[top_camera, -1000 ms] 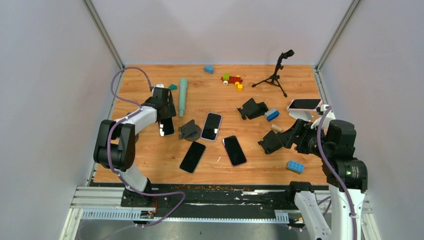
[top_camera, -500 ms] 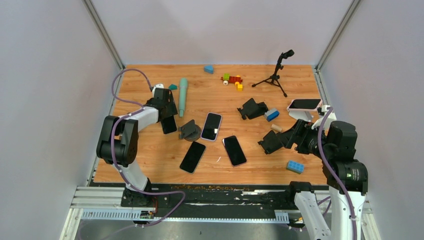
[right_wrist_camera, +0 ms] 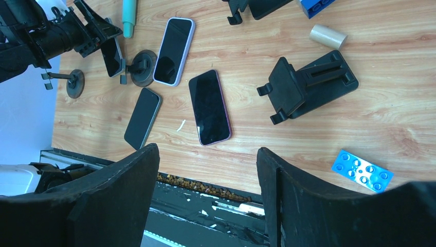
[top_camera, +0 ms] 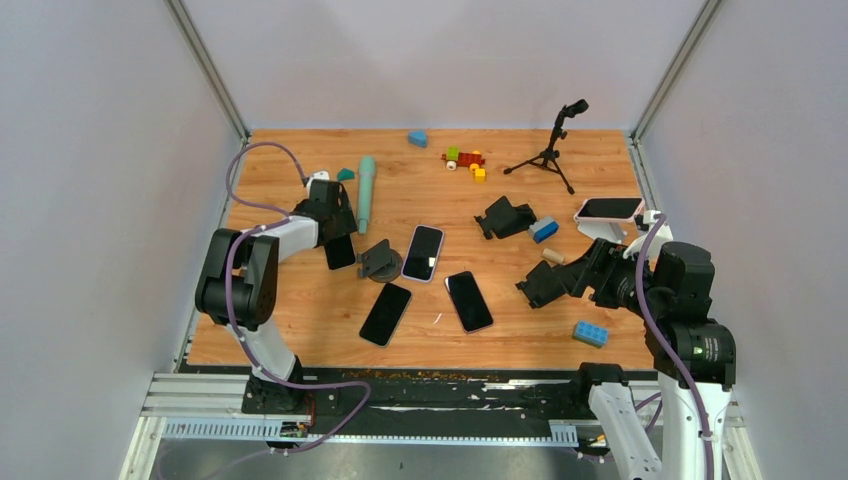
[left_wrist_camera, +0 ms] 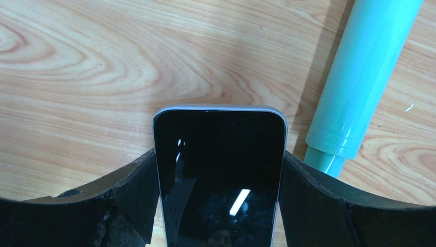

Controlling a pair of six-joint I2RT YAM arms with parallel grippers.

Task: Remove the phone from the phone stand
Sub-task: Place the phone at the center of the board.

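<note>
My left gripper [top_camera: 335,235] is shut on a black phone [top_camera: 339,251], one finger on each long edge. In the left wrist view the phone [left_wrist_camera: 220,149] fills the gap between the fingers of the gripper [left_wrist_camera: 220,172], its top edge over bare wood. It is held just left of a black round-base phone stand [top_camera: 378,262], apart from it. The right wrist view also shows this phone [right_wrist_camera: 111,56] and stand [right_wrist_camera: 141,67]. My right gripper [top_camera: 592,275] is open and empty [right_wrist_camera: 208,154], above the table's right side.
A teal cylinder [top_camera: 366,190] lies right of the left gripper. Three phones [top_camera: 422,252] [top_camera: 469,300] [top_camera: 385,313] lie flat mid-table. Black stands [top_camera: 505,216] [top_camera: 545,283], blue bricks [top_camera: 590,333] [top_camera: 543,229], a small tripod [top_camera: 550,150] and a pink phone on a white stand [top_camera: 608,208] are at the right.
My left gripper has shifted slightly right and down with the black phone in it, and its elbow has swung a little. The right arm has not moved.
</note>
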